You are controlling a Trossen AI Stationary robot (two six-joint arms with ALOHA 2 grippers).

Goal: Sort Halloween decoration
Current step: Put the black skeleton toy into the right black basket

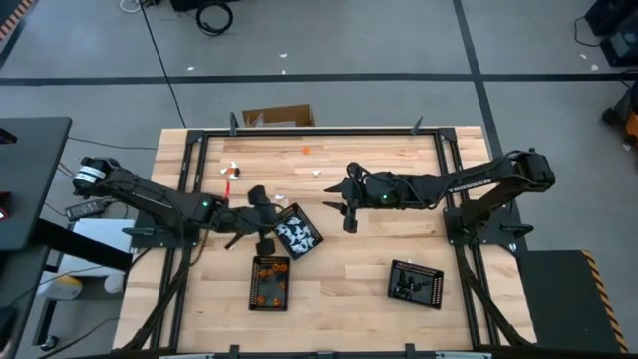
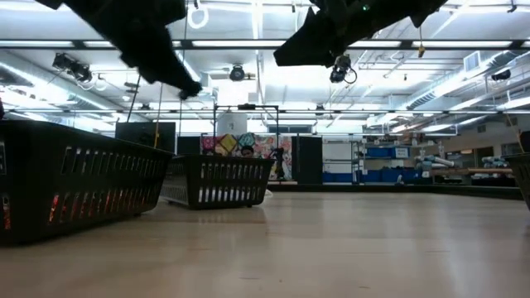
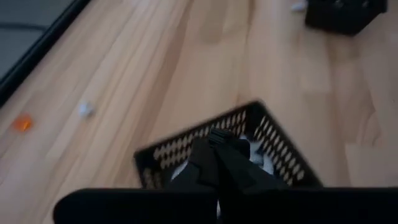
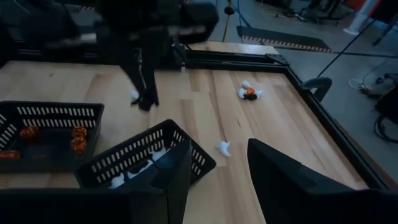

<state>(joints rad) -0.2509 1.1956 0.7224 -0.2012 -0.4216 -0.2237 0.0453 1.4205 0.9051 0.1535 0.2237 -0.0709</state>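
My left gripper (image 3: 217,140) is shut and hangs above the table beside the black tray of white pieces (image 1: 296,231). In the right wrist view a white speck (image 4: 134,94) shows next to its fingertips (image 4: 147,102). My right gripper (image 4: 217,186) is open and empty, raised over the table's middle (image 1: 344,211). Loose Halloween decoration pieces lie on the wood: a white-and-orange cluster (image 1: 231,172), a white piece (image 1: 279,194), another white one (image 1: 317,172) and an orange one (image 1: 307,151). A tray with orange pieces (image 1: 270,282) stands near the front. My left gripper's fingers are shut, pointing slantwise down, clear of the table. I cannot tell whether the white speck beside the tips is held between them or lies on the wood behind.
A third black tray (image 1: 416,282) with dark pieces stands at the front right. A black frame (image 1: 319,132) runs along the table's edges, and a cardboard box (image 1: 279,117) sits beyond the far edge. Bare wood lies between the trays and around the table's middle.
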